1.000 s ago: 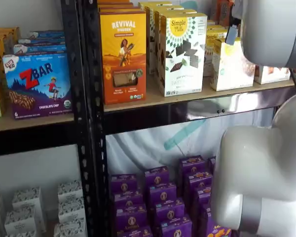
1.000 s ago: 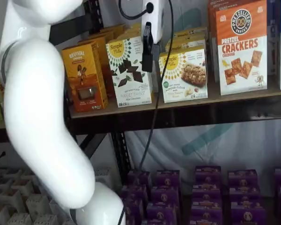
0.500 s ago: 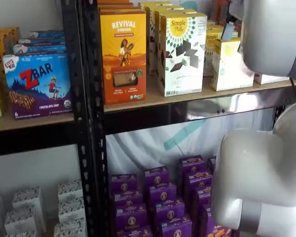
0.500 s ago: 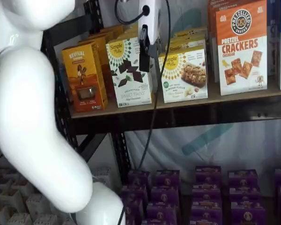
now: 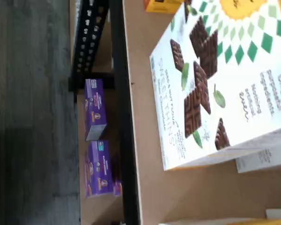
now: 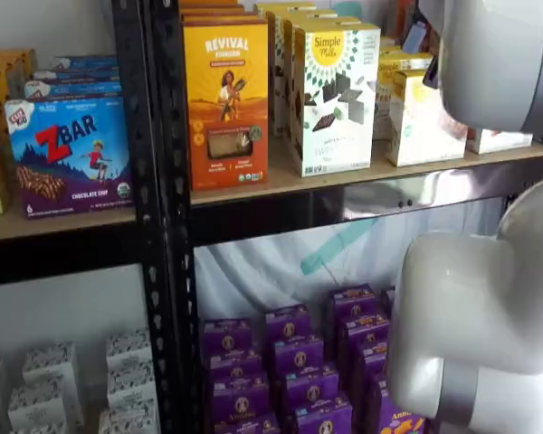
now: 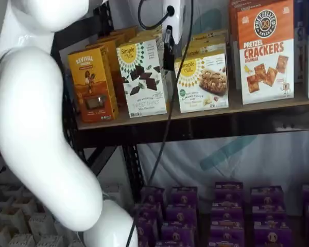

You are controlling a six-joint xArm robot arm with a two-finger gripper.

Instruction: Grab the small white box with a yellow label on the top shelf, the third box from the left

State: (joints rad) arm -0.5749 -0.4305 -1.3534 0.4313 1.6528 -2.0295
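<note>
The small white box (image 7: 202, 82), with a sunburst logo and a cookie picture, stands on the top shelf (image 7: 257, 106) right of the taller white box with chocolate shapes (image 7: 142, 77). It also shows in a shelf view (image 6: 423, 117) with its yellow side panel. My gripper (image 7: 168, 57) hangs from its white body in front of the gap between these two boxes, at the small box's upper left corner. Only one black finger shows, side-on, so I cannot tell its state. The wrist view shows the taller white box (image 5: 210, 84) close up on the tan board (image 5: 145, 140).
An orange Revival box (image 7: 92, 85) stands at the shelf's left and an orange-and-white crackers box (image 7: 265, 51) at the right. Purple boxes (image 7: 226, 206) fill the level below. The arm's big white links (image 6: 489, 307) cover much of both shelf views. A black cable (image 7: 170, 113) hangs by the gripper.
The gripper has shifted right, from in front of the taller white box to the gap beside the small white box, and slightly up. The boxes have not moved.
</note>
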